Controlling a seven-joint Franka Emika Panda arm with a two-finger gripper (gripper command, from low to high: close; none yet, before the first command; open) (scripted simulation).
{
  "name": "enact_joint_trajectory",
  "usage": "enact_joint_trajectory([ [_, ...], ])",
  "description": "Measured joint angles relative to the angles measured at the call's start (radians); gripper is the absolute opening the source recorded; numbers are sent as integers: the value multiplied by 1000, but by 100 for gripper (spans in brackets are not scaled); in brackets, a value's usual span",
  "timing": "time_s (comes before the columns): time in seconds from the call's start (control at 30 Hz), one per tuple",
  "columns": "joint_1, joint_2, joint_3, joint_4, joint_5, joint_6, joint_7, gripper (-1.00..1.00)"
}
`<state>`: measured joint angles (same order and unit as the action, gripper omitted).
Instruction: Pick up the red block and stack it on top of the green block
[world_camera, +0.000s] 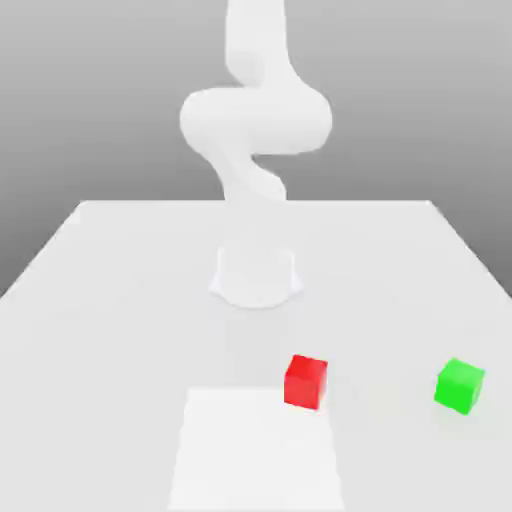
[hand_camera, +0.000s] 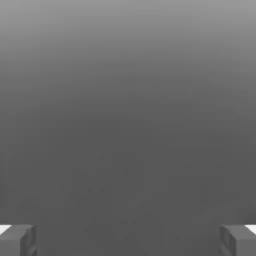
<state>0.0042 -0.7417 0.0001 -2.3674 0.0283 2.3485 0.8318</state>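
From the exterior view, the white arm (world_camera: 255, 120) rises out of a round base (world_camera: 256, 276) set near the middle of a pale table (world_camera: 100, 300), then twists upward and runs out past the top of the frame. The red block (world_camera: 306, 381) sits low in that frame, a little right of centre, its lower left corner touching or overlapping a brighter white square patch (world_camera: 255, 450) that lies along the bottom edge. The green block (world_camera: 460, 385) rests at about the same height in the frame, near the right edge, well apart from the red one and with bare table between them. Both blocks sit flat on the surface, nothing touching them from above. The hand view offers something different: the gripper (hand_camera: 128, 240) shows as two grey fingertips (hand_camera: 20, 240) in the lower left and lower right corners of the frame, spread wide apart with nothing between them. Behind them there is just a plain grey backdrop, darker toward the bottom of the frame. That view takes in neither block nor the table, while the exterior view gives the blocks' layout.
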Motion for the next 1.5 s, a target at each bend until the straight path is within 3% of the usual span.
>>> enact_joint_trajectory([
  [0.27,15,224,60,-257,84,182,139,0],
  [0.5,23,445,172,-506,100,366,331,0],
  [0.7,7,746,207,-569,-22,599,509,0],
  [0.87,104,891,76,-554,-157,723,610,0],
  [0.9,129,911,52,-552,-155,741,610,-100],
  [1.13,140,912,42,-552,-155,743,610,-100],
  [1.33,112,762,105,-570,-28,613,516,-100],
  [1.5,131,630,98,-592,9,501,496,-100],
])
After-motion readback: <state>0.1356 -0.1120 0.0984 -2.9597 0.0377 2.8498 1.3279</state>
